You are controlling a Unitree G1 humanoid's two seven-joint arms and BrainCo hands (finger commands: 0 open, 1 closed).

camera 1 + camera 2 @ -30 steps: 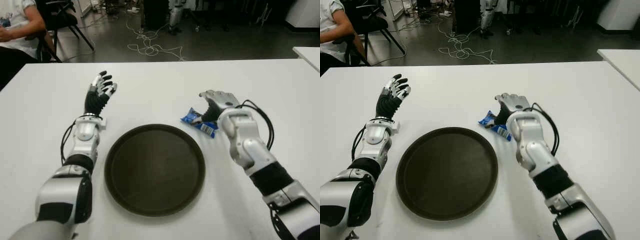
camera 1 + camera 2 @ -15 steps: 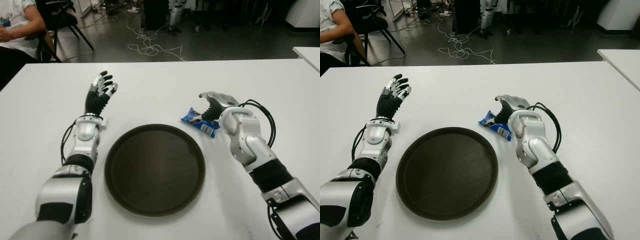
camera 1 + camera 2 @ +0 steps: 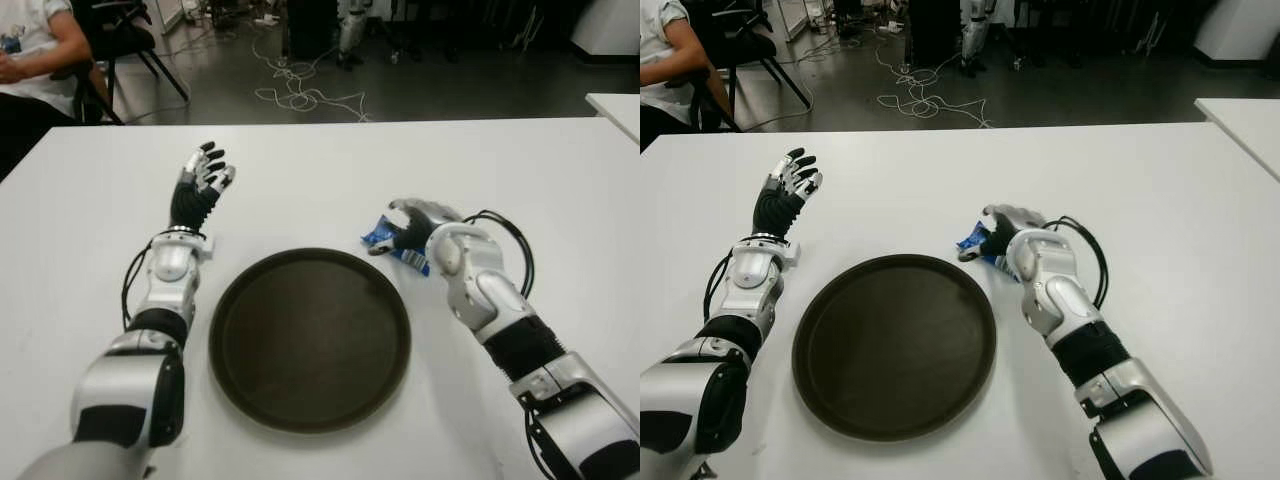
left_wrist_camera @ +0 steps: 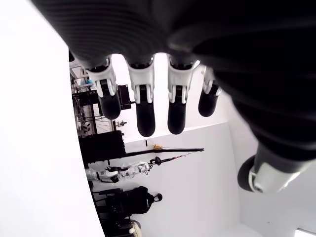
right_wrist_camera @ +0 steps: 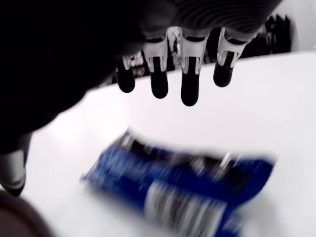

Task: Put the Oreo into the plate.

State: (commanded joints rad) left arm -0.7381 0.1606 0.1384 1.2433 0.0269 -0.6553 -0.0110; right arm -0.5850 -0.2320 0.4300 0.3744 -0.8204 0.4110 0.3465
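right robot hand point(image 3: 412, 222) – fingers open over blue foil Oreo packet point(image 3: 388, 240), ungrasped – poised to pick | round dark plate point(image 3: 310, 338) adjacent | left robot hand point(image 3: 200, 180) open, idle

Oreo packet point(image 5: 187, 190) blurred, partly under right hand point(image 3: 418, 222)

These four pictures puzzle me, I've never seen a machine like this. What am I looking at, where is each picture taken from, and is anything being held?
You are looking at a humanoid robot's two arms, each ending in a hand with several fingers. The two wide pictures come from twin cameras in its head, looking down at a white table. The two close-ups come from cameras on its wrists, looking past the fingers.

On the table lie a round dark brown plate and, beside its far right rim, a small blue Oreo packet.

The right hand is over the packet. Its wrist view shows the fingers spread above the packet, not gripping it. The left hand is open and holds nothing, to the left of the plate.
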